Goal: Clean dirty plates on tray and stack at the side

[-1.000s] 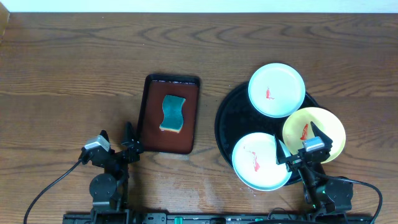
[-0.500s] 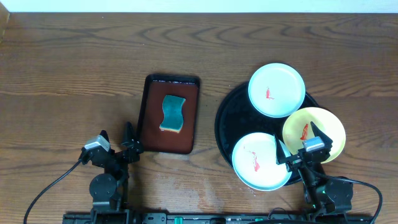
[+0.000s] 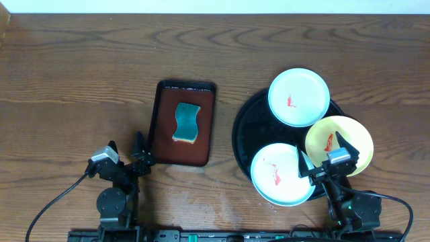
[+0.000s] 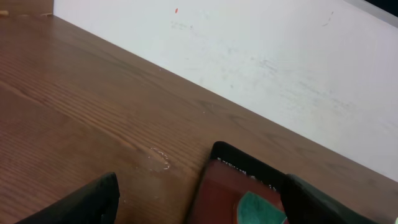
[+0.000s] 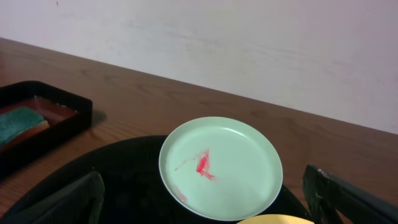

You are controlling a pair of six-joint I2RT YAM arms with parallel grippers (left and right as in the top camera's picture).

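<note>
Three plates lie on the round black tray (image 3: 243,134). A white plate (image 3: 299,97) with a red smear sits at the tray's far side and also shows in the right wrist view (image 5: 221,168). A second white smeared plate (image 3: 279,175) sits near. A pale yellow smeared plate (image 3: 346,138) overhangs the tray's right rim. My right gripper (image 3: 324,156) is open and empty, between the near white plate and the yellow one. My left gripper (image 3: 126,149) is open and empty, just left of the reddish-brown tray.
A rectangular reddish-brown tray (image 3: 183,124) holds a teal sponge (image 3: 187,122); its corner and the sponge show in the left wrist view (image 4: 261,208). A white wall (image 4: 249,56) runs along the table's far edge. Bare wooden table (image 3: 80,74) lies to the left.
</note>
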